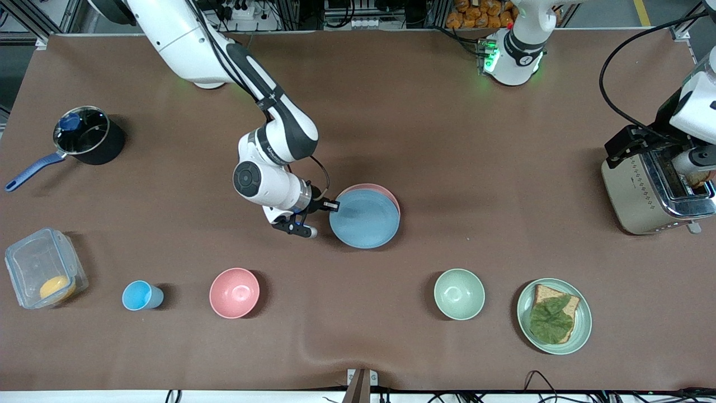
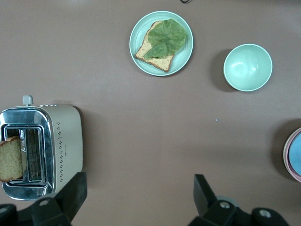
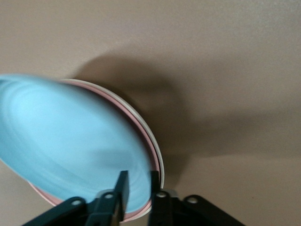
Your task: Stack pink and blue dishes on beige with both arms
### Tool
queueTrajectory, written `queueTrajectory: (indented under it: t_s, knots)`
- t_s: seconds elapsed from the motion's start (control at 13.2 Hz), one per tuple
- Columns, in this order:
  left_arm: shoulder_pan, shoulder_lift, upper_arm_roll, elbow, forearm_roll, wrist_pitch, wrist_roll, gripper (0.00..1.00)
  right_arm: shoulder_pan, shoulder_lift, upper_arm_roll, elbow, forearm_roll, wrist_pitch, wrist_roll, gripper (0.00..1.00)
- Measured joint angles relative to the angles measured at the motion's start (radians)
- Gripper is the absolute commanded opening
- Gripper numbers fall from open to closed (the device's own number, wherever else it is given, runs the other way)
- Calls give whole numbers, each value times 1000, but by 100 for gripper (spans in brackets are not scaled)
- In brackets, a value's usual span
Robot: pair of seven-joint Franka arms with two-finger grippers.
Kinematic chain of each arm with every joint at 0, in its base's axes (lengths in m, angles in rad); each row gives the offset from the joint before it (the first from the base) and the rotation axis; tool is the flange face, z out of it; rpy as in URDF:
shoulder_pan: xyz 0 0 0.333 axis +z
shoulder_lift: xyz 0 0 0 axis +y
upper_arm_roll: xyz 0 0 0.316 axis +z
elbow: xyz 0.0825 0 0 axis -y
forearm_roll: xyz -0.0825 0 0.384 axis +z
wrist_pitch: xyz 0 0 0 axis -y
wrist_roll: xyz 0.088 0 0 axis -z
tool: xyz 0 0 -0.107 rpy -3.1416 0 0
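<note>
The light blue plate (image 1: 366, 221) lies slightly tilted on the pale pink plate (image 1: 382, 190), shifted a little toward the front camera. Under both, only a thin cream rim of the beige plate (image 3: 160, 159) shows in the right wrist view. My right gripper (image 1: 333, 206) is at the blue plate's (image 3: 70, 146) edge on the right arm's side. It (image 3: 138, 181) is opening at that rim, one finger above and one below. My left gripper (image 2: 139, 197) hangs open and empty over bare table beside the toaster (image 2: 42, 150).
Nearest the front camera stand a clear box (image 1: 42, 274), a blue cup (image 1: 140, 295), a pink bowl (image 1: 234, 293), a green bowl (image 1: 459, 294) and a green plate with bread (image 1: 582, 324). A dark pot (image 1: 84, 137) sits toward the right arm's end, the toaster (image 1: 654, 187) toward the left arm's.
</note>
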Motion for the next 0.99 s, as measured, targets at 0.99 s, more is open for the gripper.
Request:
queueTrajectory:
  t_s: [0.99]
  knots:
    - [0, 5, 0, -14, -14, -2, 0, 100, -385, -285, -91, -95, -260, -434, -432, 100]
